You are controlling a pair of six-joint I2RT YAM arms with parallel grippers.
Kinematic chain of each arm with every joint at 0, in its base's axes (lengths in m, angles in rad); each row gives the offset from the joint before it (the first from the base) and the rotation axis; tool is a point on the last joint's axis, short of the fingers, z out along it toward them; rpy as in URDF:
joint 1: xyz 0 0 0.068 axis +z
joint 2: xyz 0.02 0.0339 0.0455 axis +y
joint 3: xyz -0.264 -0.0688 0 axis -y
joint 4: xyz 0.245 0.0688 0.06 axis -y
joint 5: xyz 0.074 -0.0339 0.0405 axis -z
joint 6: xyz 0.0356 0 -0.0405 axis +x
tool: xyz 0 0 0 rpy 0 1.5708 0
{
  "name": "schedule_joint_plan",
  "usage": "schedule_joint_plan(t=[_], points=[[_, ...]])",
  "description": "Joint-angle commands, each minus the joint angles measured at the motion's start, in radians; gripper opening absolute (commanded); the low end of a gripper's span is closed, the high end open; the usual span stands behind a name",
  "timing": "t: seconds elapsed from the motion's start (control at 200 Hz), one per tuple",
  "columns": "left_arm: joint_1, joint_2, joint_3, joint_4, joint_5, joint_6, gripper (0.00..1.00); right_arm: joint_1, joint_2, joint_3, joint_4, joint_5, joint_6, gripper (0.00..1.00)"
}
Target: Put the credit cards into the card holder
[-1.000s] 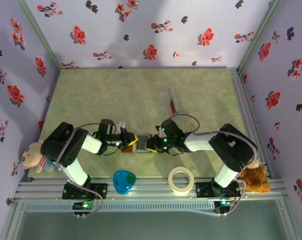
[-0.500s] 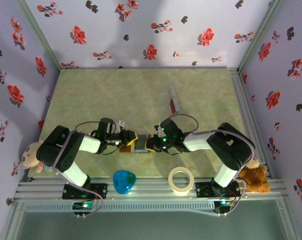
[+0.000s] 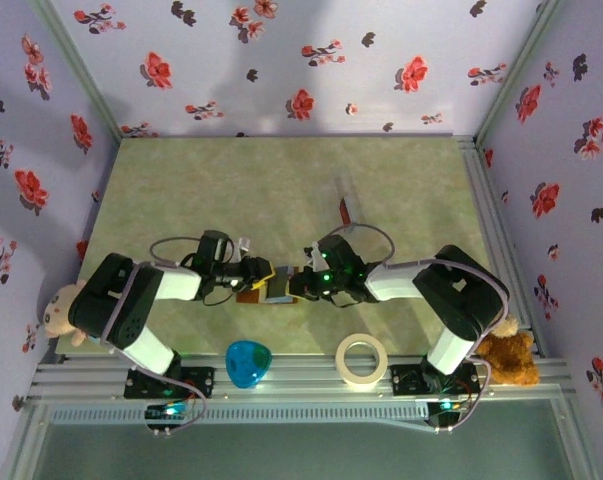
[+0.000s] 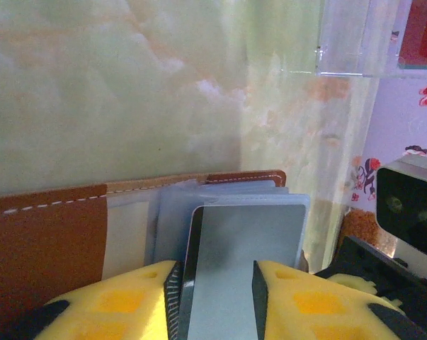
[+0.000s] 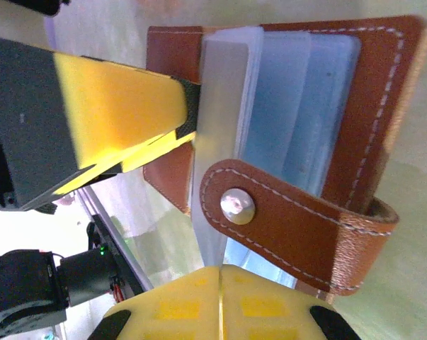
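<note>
Green table (image 3: 281, 180), card holder (image 5: 383, 106) open mid-table; right claw (image 5: 220, 283) clamped on its clear sleeve (image 5: 220, 106); left claw (image 4: 217, 297) pads flank grey card (image 4: 245, 241), cannot tell if gripping; card looks part-inserted; red card (image 3: 345, 212) left in clear stand (image 3: 345, 190).

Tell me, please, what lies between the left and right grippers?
The open brown card holder, with a grey card at its clear sleeves, lies between the left gripper and right gripper, as the top external view shows.
</note>
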Motion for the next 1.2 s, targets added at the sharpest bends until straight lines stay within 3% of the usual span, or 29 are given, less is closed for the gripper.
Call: schedule_joint_plan(t=[0.0, 0.3, 0.725, 0.9, 1.005, 1.2], points=[[0.010, -0.001, 0.000, -0.114, -0.061, 0.041, 0.36, 0.006, 0.004, 0.038, 0.019, -0.025, -0.050, 0.08], [0.009, -0.033, 0.045, -0.234, -0.091, 0.057, 0.41, 0.011, 0.016, 0.076, -0.038, -0.029, -0.103, 0.17], [0.012, -0.082, 0.116, -0.339, -0.093, 0.080, 0.45, 0.011, 0.059, 0.118, -0.065, -0.035, -0.131, 0.17], [0.016, -0.053, 0.125, -0.378, -0.096, 0.095, 0.43, 0.012, 0.030, 0.127, -0.177, 0.047, -0.144, 0.39], [0.016, -0.017, 0.123, -0.366, -0.085, 0.096, 0.39, 0.011, 0.037, 0.134, -0.211, 0.063, -0.144, 0.40], [0.015, 0.023, 0.117, -0.343, -0.087, 0.101, 0.11, 0.011, 0.077, 0.138, -0.186, 0.052, -0.119, 0.39]])
